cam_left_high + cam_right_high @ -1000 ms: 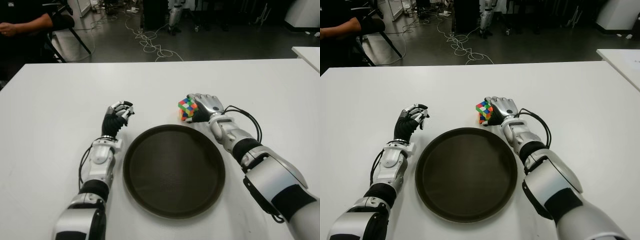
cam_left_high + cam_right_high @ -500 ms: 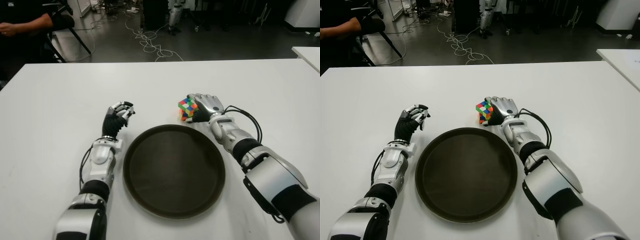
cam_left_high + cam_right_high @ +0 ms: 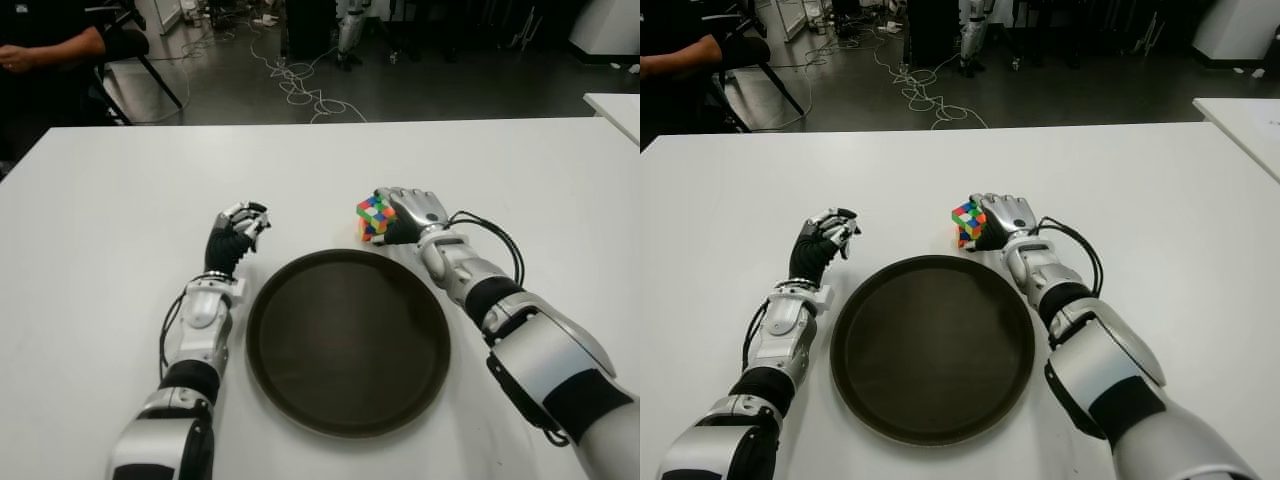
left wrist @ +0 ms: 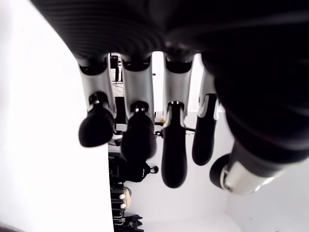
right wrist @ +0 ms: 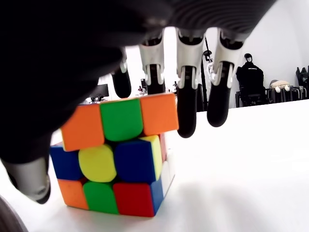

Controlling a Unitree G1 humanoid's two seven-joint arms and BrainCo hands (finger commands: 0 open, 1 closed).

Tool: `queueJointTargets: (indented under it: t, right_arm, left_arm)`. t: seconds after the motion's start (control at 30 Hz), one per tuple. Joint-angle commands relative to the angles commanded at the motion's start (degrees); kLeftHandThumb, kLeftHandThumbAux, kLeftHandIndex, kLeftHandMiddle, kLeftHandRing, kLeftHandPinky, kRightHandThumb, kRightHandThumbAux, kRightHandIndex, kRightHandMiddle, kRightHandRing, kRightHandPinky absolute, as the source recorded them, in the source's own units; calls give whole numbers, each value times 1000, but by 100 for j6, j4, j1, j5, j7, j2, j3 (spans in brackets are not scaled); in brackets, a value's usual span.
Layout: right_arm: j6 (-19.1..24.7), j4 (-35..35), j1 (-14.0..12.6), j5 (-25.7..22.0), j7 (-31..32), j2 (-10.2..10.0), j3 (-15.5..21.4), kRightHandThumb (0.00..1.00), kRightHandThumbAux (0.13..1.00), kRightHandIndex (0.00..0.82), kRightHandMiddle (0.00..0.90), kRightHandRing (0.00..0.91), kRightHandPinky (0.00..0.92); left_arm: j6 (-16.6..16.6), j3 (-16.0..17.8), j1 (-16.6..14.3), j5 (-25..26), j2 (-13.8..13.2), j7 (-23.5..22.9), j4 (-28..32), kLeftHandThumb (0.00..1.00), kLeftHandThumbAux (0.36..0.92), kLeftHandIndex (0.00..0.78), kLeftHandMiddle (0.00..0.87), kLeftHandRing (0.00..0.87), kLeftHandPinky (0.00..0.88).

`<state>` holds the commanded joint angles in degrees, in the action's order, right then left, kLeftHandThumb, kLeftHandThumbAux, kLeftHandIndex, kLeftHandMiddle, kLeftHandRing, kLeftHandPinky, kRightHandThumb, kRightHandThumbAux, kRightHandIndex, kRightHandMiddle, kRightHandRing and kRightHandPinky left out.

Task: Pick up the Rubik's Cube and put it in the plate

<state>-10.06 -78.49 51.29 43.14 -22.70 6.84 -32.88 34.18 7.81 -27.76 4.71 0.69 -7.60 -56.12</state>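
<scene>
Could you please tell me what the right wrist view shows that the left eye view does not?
The right wrist view shows up close the multicoloured Rubik's Cube resting on the white table, with the right robot hand curled over it, not clamped. Only the left eye view shows the round dark plate and the left robot hand. Both show the cube and the right hand.

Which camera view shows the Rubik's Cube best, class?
The right wrist view: the Rubik's Cube fills it, stickers clear. Both eye views show it small beside the right hand. The left wrist view misses it.
</scene>
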Motion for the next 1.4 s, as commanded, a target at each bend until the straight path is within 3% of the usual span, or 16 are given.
queueJointTargets:
  t: [0.3, 0.6, 0.93, 1.4]
  right_arm:
    - [17, 11, 72, 43, 185, 29, -55, 86, 543, 237, 334, 372, 395]
    - [-3, 20, 198, 200, 608, 115, -270, 67, 582, 321, 426, 461, 445]
    - [73, 22, 283, 252, 894, 143, -433, 69, 605, 328, 491, 515, 485]
    - [243, 28, 408, 319, 1427, 144, -647, 13, 576, 306, 453, 482, 461]
  left_arm:
    - [-1, -18, 11, -53, -17, 43, 13, 855, 657, 423, 583, 744, 733]
    - [42, -23, 23, -57, -26, 0, 13, 853, 658, 422, 583, 754, 765]
    - [21, -10, 32, -34, -28, -29, 39, 855, 656, 424, 580, 764, 772]
    - [-11, -36, 57, -84, -50, 9, 97, 853, 658, 422, 585, 748, 741]
